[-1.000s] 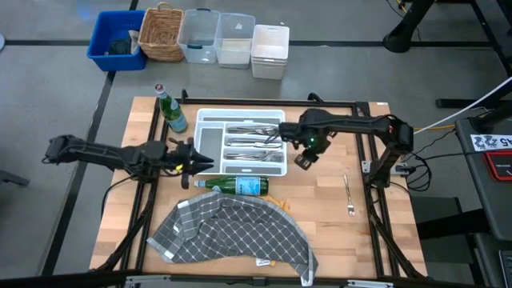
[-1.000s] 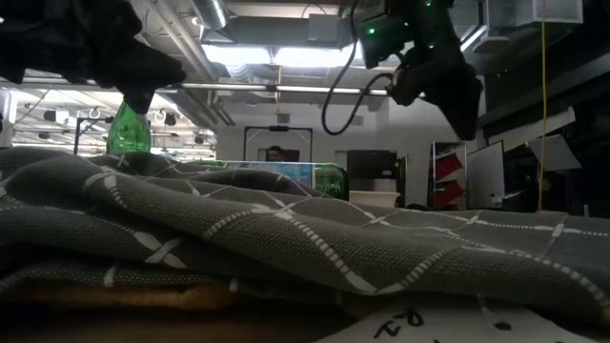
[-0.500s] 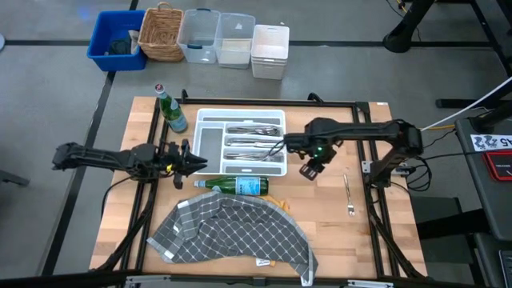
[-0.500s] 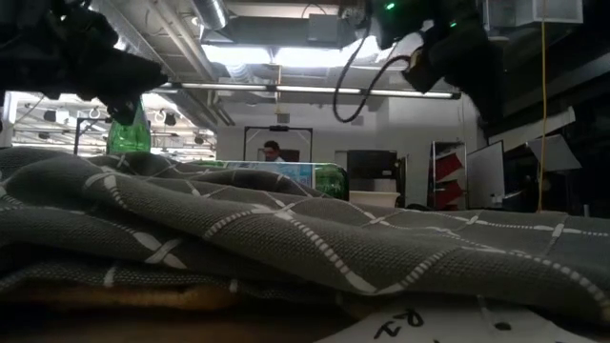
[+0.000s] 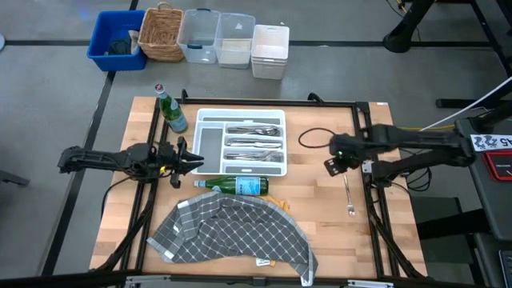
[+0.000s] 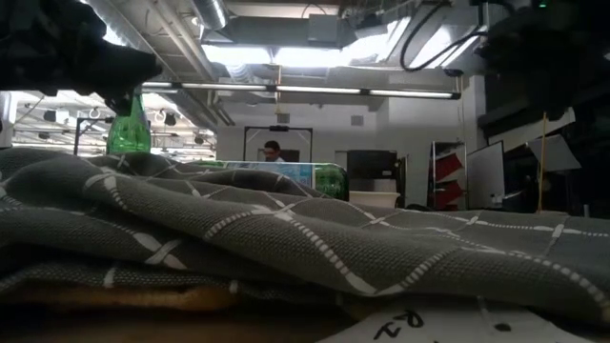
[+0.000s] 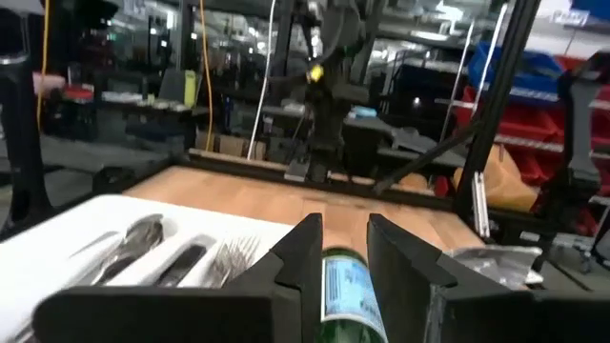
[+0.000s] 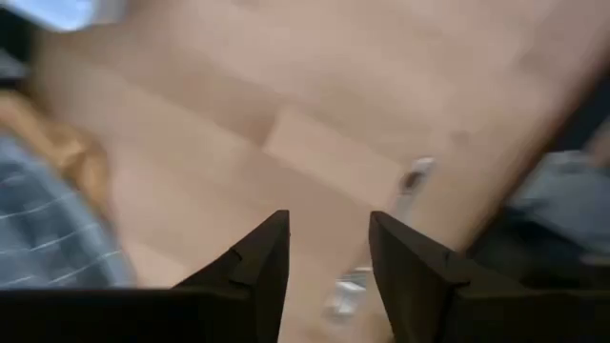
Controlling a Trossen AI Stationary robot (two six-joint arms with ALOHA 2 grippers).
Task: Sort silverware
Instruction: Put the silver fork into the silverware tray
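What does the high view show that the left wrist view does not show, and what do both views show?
Only the high view shows the grey checked cloth, the lone silver fork on the right of the wooden table, and the upright green glass bottle. Only the left wrist view shows the room's red shelf bins. Both show the white compartmented plastic tray with silverware and the lying green glass bottle.
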